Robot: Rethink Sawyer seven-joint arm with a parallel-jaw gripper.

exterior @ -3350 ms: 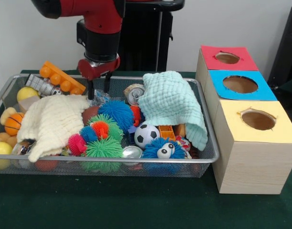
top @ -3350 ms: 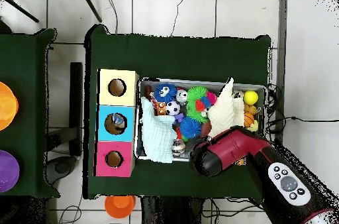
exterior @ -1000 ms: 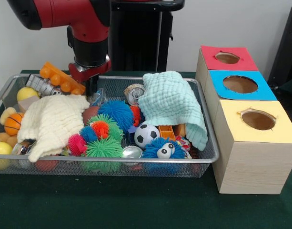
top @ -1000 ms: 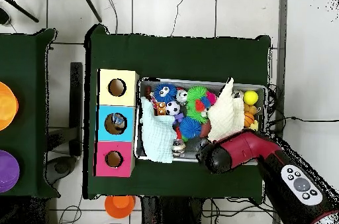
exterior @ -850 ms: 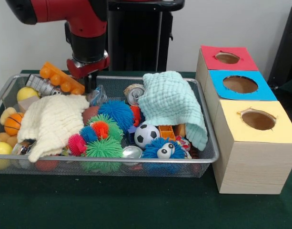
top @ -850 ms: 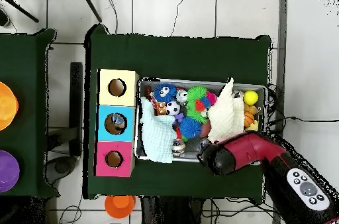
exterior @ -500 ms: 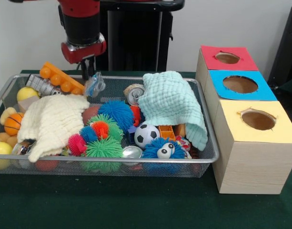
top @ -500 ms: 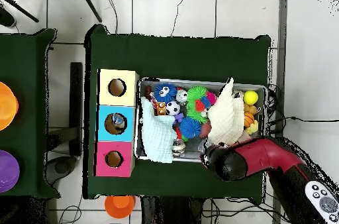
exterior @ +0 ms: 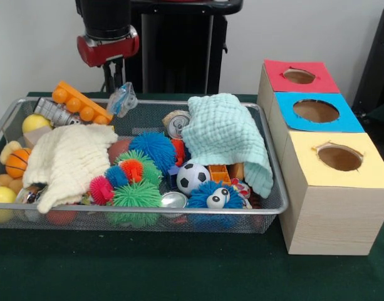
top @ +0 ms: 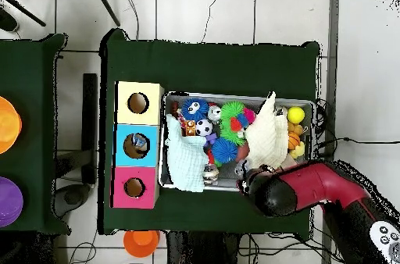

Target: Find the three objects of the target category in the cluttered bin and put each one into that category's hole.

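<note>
Hanging above the far rim of the wire bin (exterior: 276,207), the hand (exterior: 114,80) grips a small crumpled clear-and-blue plastic piece (exterior: 123,100), which dangles free of the clutter just over the rim. Its two dark fingers (exterior: 108,78) are drawn narrow around the top of that piece. From overhead only the red arm (top: 312,187) shows, covering the hand at the bin's lower edge.

Below and beside the lifted piece lie an orange studded block (exterior: 81,102) and a silver can (exterior: 56,113) on its side; whatever is printed on the can is too small to read. A cream cloth (exterior: 69,161) covers the near left part of the bin, with yellow and orange balls (exterior: 17,162) along its left side. In the middle sit a blue spiky ball (exterior: 153,149), a green spiky ball (exterior: 136,196), a pink spiky ball (exterior: 101,189) and a soccer ball (exterior: 193,177). A blue fuzzy toy with eyes (exterior: 212,196) rests against the near wall. A can top (exterior: 176,124) pokes out beside the mint cloth (exterior: 228,138), which drapes over the bin's right end.

Just right of the bin on the green table (exterior: 179,269) stands a row of three wooden boxes, each with a round hole: the red-topped box (exterior: 297,76), the blue-topped box (exterior: 317,111) and the yellow-topped box (exterior: 337,158).
</note>
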